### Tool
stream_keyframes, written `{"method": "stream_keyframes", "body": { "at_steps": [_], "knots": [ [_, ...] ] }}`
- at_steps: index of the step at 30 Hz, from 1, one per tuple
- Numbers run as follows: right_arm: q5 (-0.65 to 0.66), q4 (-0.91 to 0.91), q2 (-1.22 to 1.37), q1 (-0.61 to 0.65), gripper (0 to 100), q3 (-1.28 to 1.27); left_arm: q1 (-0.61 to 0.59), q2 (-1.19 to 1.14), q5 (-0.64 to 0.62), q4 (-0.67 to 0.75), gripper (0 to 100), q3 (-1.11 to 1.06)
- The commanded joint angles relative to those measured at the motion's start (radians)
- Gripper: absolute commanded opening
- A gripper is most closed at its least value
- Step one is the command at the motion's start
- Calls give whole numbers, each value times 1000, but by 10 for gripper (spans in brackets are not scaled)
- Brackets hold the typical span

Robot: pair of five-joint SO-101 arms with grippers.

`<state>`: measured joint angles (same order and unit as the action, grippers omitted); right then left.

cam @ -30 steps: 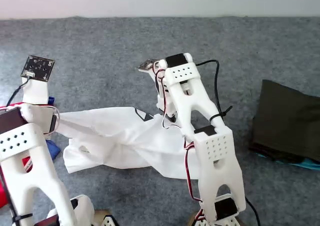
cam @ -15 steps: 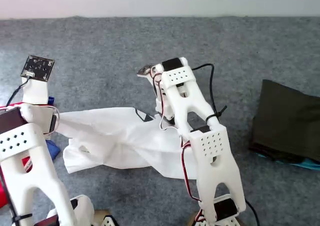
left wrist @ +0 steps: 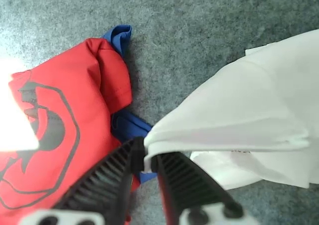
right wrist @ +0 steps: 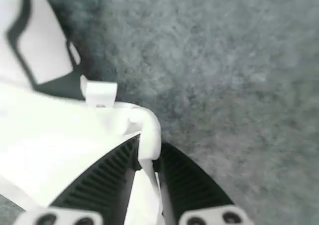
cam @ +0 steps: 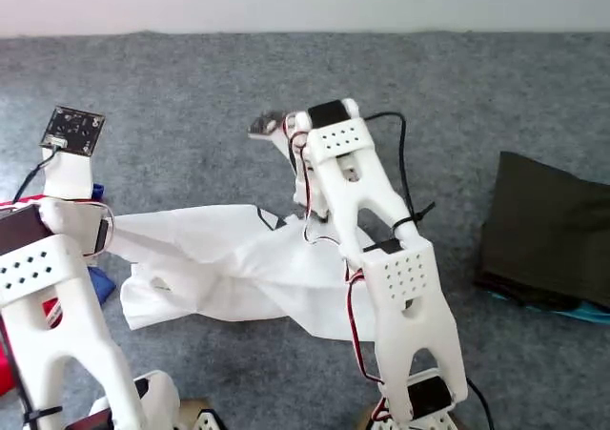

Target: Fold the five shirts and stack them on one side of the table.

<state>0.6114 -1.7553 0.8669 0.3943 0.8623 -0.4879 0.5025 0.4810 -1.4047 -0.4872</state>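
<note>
- Risk: each grip takes only a thin edge of the crumpled white fabric shirt (cam: 229,268). An uneven pull would likely slip the cloth free or bunch it further.
- The left claw (left wrist: 148,155) is clamped on a fold at the shirt's left end, above the red printed shirt (left wrist: 60,110).
- The right claw (right wrist: 148,152) is clamped on the collar edge beside the label, at the shirt's far side. The shirt's body lies between the arms.

The white cloth shirt (cam: 210,258) has thin black lines. The red cloth shirt (left wrist: 89,85) has a black drawing. The folded cloth shirt (cam: 548,225) is dark green. The fuzzy table (cam: 191,96) is grey.
</note>
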Motion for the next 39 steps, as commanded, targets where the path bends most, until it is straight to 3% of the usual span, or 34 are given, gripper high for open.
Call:
{"method": "stream_keyframes", "body": {
  "at_steps": [1, 15, 19, 27, 39],
  "knots": [
    [35, -44, -214, -44, 10, 31, 0, 44, -6, -43, 15, 104],
    [216, -41, -823, -245, 9, 34, 2, 133, -227, -63, 15, 538],
    [245, -38, -970, -262, 9, 37, 3, 132, -252, 5, 15, 699],
    [311, 59, -1250, -277, 9, 38, 110, 137, -161, 141, 15, 886],
    [331, 134, -1503, -515, 9, 37, 170, 129, 28, 144, 14, 1277]
  ]
}}
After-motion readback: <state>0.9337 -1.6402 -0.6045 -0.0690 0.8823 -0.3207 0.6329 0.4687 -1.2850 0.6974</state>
